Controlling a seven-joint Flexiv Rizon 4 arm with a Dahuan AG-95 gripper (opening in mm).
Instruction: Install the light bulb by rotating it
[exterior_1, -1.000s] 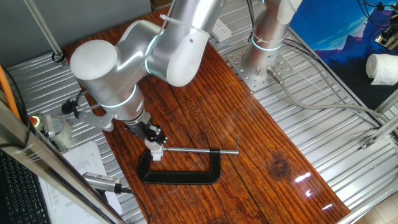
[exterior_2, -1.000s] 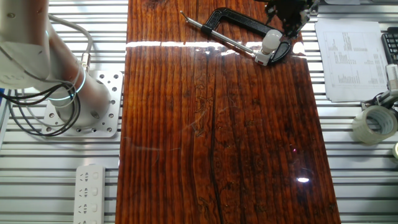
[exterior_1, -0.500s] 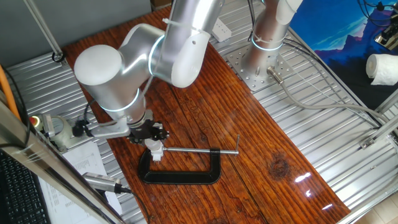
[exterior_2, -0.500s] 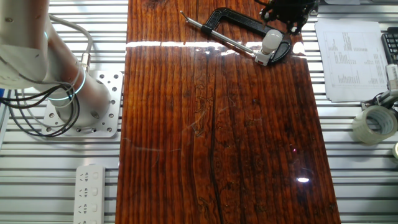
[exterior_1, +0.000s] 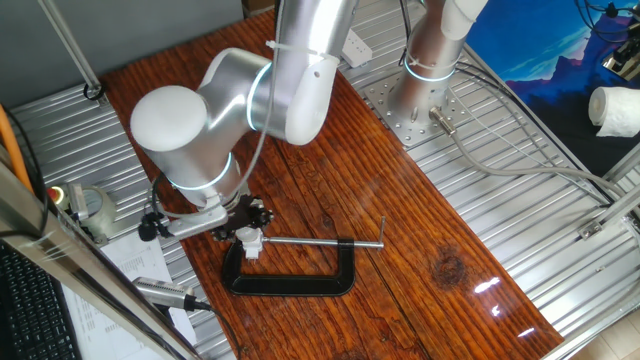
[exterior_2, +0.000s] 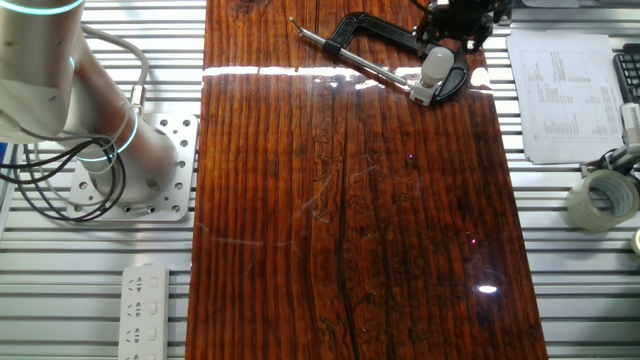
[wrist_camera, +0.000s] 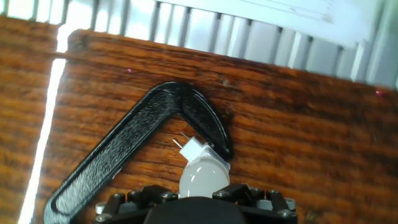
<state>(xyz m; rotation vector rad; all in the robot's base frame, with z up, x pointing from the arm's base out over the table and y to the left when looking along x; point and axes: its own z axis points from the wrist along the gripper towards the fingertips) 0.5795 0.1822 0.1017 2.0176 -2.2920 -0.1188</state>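
The light bulb (exterior_1: 248, 236), small, white and frosted, stands on a white socket block (exterior_1: 253, 251) held in the black C-clamp (exterior_1: 290, 281). My gripper (exterior_1: 247, 219) comes down from above, its jaws closed around the bulb's dome. In the other fixed view the bulb (exterior_2: 436, 64) shows just below the gripper (exterior_2: 452, 24), with the socket block (exterior_2: 424, 94) under it. In the hand view the bulb (wrist_camera: 203, 176) sits between the black fingertips (wrist_camera: 237, 190), and the socket block (wrist_camera: 194, 149) with two small pins lies beyond it on the clamp (wrist_camera: 124, 155).
The clamp's screw rod (exterior_1: 325, 241) stretches right across the wooden board (exterior_1: 400, 230). A tape roll (exterior_1: 88, 206), papers (exterior_1: 135, 262) and a pen-like tool (exterior_1: 165, 292) lie left of the board. The arm's base (exterior_1: 420, 100) stands at the back right.
My wrist has turned about the bulb's axis; the hand's side bracket has swung toward the lower left in the fixed view. The bulb and clamp stay in place.
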